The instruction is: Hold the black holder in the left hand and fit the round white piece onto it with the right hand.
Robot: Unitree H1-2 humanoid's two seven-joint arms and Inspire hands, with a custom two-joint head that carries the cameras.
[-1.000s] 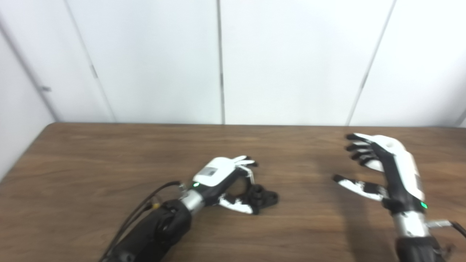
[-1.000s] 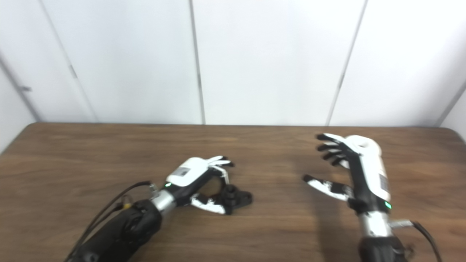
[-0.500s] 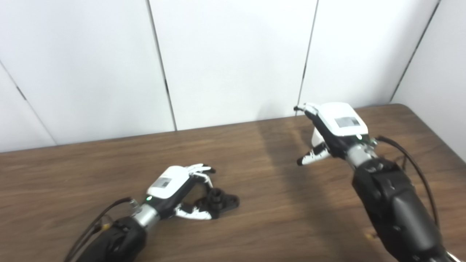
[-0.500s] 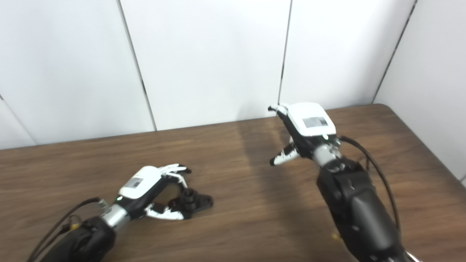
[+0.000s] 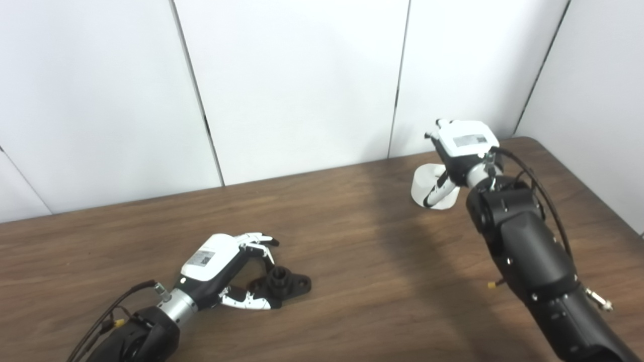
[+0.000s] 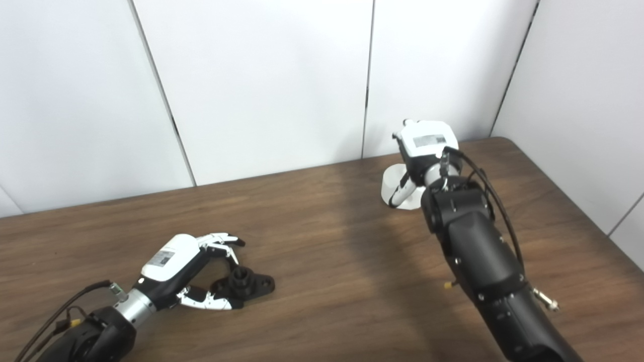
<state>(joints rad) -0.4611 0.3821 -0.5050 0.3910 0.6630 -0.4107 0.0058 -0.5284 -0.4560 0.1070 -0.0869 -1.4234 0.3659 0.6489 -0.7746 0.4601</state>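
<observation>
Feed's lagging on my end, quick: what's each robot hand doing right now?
Left robot hand: fingers curled around the black holder on the table, not lifted.
Right robot hand: over the round white piece; grip cannot be told.

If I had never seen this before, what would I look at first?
Probably the right hand, stretched out to the far right corner of the brown table, right over the round white piece; whether it grips it is hidden. Next, near the front left, the left hand curls around one end of the black holder lying on the wood.
</observation>
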